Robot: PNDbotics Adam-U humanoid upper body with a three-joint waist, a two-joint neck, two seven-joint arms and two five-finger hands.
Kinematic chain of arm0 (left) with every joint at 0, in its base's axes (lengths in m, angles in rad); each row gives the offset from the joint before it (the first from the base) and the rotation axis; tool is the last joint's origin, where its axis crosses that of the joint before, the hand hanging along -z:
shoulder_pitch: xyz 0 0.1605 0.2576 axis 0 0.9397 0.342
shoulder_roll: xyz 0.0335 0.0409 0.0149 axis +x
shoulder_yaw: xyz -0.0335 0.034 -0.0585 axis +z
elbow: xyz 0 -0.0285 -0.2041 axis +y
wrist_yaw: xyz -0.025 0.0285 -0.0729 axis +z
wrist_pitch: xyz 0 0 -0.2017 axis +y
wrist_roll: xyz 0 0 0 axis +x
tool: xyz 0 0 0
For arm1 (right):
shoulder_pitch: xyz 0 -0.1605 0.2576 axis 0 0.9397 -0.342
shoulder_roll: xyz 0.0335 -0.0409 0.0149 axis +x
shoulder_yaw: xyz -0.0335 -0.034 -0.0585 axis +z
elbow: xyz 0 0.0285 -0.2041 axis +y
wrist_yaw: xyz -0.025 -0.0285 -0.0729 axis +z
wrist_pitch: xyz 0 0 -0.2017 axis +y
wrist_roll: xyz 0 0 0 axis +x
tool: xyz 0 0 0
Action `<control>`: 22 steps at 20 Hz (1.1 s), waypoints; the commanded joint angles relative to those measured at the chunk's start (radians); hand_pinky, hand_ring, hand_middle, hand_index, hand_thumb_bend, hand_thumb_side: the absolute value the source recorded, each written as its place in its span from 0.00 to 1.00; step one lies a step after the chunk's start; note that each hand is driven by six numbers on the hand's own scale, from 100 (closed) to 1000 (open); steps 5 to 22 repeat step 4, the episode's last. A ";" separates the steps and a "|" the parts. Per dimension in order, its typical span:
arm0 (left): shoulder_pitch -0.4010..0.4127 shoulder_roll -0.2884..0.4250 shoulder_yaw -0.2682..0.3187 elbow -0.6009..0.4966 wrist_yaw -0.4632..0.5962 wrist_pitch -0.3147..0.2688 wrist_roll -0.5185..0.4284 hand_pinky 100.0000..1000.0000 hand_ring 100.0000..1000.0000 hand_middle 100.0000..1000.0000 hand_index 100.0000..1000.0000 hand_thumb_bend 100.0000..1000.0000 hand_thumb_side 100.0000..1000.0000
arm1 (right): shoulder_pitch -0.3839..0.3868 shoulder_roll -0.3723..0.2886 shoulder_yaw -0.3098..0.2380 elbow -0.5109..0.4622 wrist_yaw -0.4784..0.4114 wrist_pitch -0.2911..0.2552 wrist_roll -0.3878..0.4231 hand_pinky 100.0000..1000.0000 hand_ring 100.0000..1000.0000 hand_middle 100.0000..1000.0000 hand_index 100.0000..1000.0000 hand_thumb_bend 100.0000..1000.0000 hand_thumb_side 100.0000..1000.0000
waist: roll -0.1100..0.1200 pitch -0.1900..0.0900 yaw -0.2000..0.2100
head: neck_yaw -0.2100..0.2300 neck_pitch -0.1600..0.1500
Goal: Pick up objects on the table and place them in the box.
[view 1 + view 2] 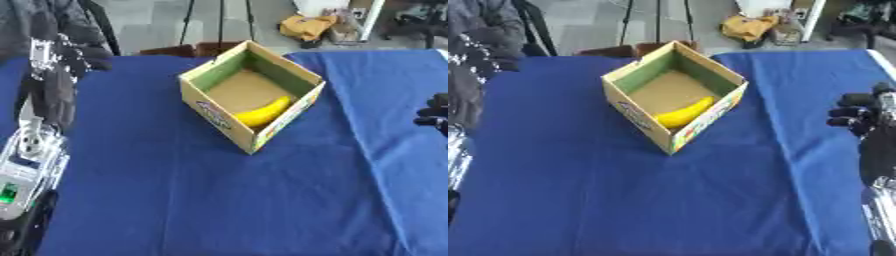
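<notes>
1. Cardboard box (252,95) sits open-topped on a table covered in a blue cloth (219,200), a little above the centre of the view, turned so one corner points toward the robot at six o'clock.
2. Its inner walls show green near the rim, its floor is plain brown, and printed colour patches mark the two outer faces that turn toward the camera.
3. One yellow banana (264,112) lies inside the box, resting on the floor along the wall at about four o'clock from the box's centre, curved, with one end rising toward the three o'clock corner.
4. The robot's left arm comes in along the nine o'clock edge, silver and white at the bottom and black higher up.
5. The left hand (59,62) is raised near ten o'clock, well apart from the box, over the table's far left edge; its dark fingers blend with the dark shapes behind, so I cannot tell whether they are straight or curled.
6. The right hand (866,117) shows at the three o'clock edge, well clear of the box, hovering above the cloth.
7. Its black fingers are bent inward with nothing held between them.
8. Beyond the table, at twelve to one o'clock, a grey floor holds thin dark stand legs (219,22) and a crumpled tan bundle (308,26).
</notes>
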State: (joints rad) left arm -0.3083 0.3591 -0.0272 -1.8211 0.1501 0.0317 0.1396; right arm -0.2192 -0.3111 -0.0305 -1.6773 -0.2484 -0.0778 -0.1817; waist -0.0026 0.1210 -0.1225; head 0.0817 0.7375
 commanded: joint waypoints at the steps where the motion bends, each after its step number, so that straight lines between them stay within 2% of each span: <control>1: -0.008 0.004 0.005 -0.005 0.005 0.005 0.000 0.57 0.58 0.60 0.70 0.53 1.00 | -0.007 -0.010 -0.009 -0.013 -0.006 -0.001 -0.005 0.49 0.50 0.48 0.55 0.00 0.88 | -0.004 -0.008 0.002 | -0.005 0.003; 22: -0.007 -0.001 0.006 -0.003 0.005 0.006 0.001 0.57 0.58 0.60 0.69 0.53 1.00 | -0.009 -0.011 -0.009 -0.013 -0.006 -0.001 -0.004 0.49 0.50 0.48 0.55 0.00 0.88 | -0.005 -0.007 0.003 | -0.007 0.004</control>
